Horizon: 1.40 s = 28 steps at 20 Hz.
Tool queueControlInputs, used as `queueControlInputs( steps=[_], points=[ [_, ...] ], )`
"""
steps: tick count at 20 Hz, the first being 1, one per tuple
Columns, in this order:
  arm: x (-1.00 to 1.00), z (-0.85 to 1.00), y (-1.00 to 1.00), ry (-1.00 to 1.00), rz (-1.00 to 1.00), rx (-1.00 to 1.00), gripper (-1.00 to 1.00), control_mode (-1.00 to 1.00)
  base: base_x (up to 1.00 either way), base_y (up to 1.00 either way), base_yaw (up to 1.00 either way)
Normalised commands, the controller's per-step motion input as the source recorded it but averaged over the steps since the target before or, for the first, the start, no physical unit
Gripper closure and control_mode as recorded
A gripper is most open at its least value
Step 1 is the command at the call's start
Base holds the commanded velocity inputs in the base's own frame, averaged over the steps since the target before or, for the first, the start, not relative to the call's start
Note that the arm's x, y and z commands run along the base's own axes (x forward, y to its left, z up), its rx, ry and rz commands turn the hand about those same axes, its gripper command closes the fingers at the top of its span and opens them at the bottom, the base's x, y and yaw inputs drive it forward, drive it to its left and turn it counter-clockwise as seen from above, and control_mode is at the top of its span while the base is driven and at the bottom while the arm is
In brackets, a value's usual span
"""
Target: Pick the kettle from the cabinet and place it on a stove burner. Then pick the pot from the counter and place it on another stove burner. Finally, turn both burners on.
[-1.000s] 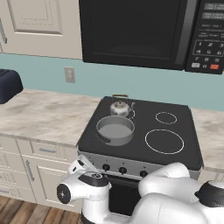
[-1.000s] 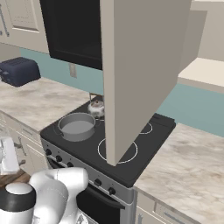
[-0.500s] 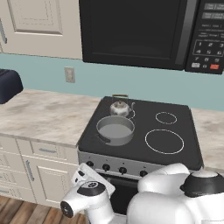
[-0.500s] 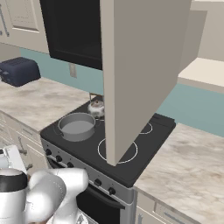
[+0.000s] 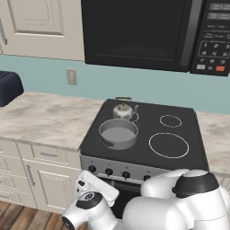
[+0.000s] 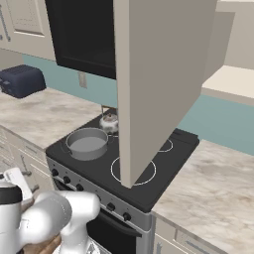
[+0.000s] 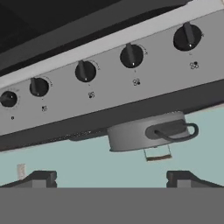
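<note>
1. Left base view: the wide shallow grey metal pot (image 5: 118, 133) sits on the front left burner of the flat black glass cooktop (image 5: 179, 134). Its inside shows a bare grey bottom, with nothing in it.
2. Just behind the pot, on the rear left burner, stands the small shiny silver kettle (image 5: 123, 110) with its tall arched wire handle upright. The two are close together; whether they touch I cannot tell.
3. Two white circle burners to the right carry nothing: the small rear one (image 5: 170, 121) and the large front one (image 5: 169, 145).
4. Six dark round knobs (image 5: 109, 171) line the stove's grey front panel, below the pot.
5. Long beige-and-grey marbled stone counter (image 5: 45, 119) runs to the left of the stove, with a dark blue toaster (image 5: 9, 87) at its far end.
6. Right base view: the pot (image 6: 87, 143) and kettle (image 6: 109, 120) show again, partly beside an open beige cabinet door (image 6: 158, 74) that hangs in front of the cooktop.
7. Hand view: the gripper (image 7: 111, 179) is low in front of the stove, looking up at the knob row (image 7: 85, 71) — the picture is rolled over, so the pot (image 7: 148, 131) appears beneath the panel. Its two dark finger tips (image 7: 39, 178) stand as wide apart as they go, with nothing between them.
</note>
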Motion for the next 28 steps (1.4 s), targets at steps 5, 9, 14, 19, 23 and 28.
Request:
queueControlInputs(
  steps=[5,9,14,19,23,28],
  points=[
    [0.19,0.00,0.00,0.00,0.00,-0.11,-1.00,-1.00,0.00,0.00,0.00],
    [0.27,0.00,0.00,0.00,0.01,-0.07,-1.00,-1.00,0.00,0.00,0.00],
    [0.28,-0.10,0.00,0.00,0.05,-0.07,-1.00,-1.00,0.00,0.00,0.00],
    [0.26,-0.30,0.00,0.00,0.10,-0.05,-1.00,-1.00,0.00,0.00,0.00],
    [0.16,-0.06,0.00,0.00,0.09,0.00,-1.00,-1.00,0.00,0.00,0.00],
    [0.02,-0.02,0.00,-0.01,0.05,-0.01,-1.00,-1.00,0.00,0.00,0.00]
  ],
)
